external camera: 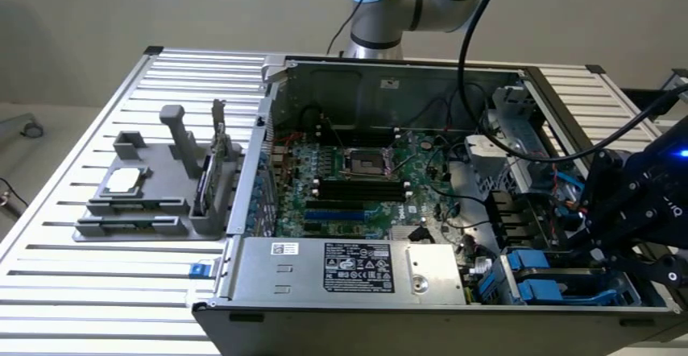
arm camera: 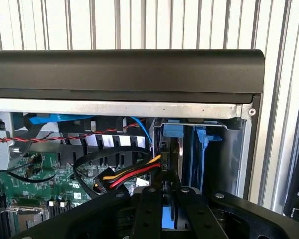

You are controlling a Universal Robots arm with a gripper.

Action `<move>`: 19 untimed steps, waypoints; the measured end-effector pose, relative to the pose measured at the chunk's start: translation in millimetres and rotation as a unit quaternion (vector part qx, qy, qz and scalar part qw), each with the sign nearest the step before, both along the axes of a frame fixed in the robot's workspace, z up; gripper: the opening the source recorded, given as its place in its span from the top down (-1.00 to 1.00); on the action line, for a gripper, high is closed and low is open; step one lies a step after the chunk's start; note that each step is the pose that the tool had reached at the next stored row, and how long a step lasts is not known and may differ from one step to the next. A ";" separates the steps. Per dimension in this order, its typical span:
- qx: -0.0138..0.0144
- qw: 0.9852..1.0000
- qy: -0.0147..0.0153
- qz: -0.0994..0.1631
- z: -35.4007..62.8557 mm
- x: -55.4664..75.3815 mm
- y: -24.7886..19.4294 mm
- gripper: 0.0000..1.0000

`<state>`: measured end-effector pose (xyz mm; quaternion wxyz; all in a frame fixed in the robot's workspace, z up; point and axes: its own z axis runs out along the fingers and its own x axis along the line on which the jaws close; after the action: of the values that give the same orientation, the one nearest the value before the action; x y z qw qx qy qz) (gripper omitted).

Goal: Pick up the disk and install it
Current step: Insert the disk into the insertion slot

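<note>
In the exterior view, the gripper (external camera: pixel 629 211) is hanging over the drive bay corner of the open computer case (external camera: pixel 430 291), with blue carriers (external camera: pixel 537 279) sitting just below it. Its jaws are nearly closed, but whether they are clamped on something cannot be told here.

In the wrist view, the gripper (arm camera: pixel 164 209) is pointing down at the bay, its dark fingers (arm camera: pixel 148 211) standing close together around a sliver of blue. Directly beneath them the disk (arm camera: pixel 170 149) is standing on edge in its slot, blue frame uppermost. It is probably stiff, fairly heavy and shock-sensitive, so the frame edges look like the safest hold.
</note>
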<state>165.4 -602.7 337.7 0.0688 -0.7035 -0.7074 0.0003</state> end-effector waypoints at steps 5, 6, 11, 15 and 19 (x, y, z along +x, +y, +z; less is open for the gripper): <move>0.000 1.000 0.000 0.000 -0.4 0.0 0.7 0.66; 0.000 1.000 0.000 0.001 -0.5 0.1 0.8 0.66; -0.001 1.000 0.000 0.002 -0.6 0.7 1.5 0.66; -0.002 1.000 0.000 0.003 -0.7 1.3 1.7 0.66; -0.004 1.000 0.000 0.004 -0.7 1.4 1.7 0.66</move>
<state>166.8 -601.0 337.0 0.0663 -0.7012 -0.7099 0.0030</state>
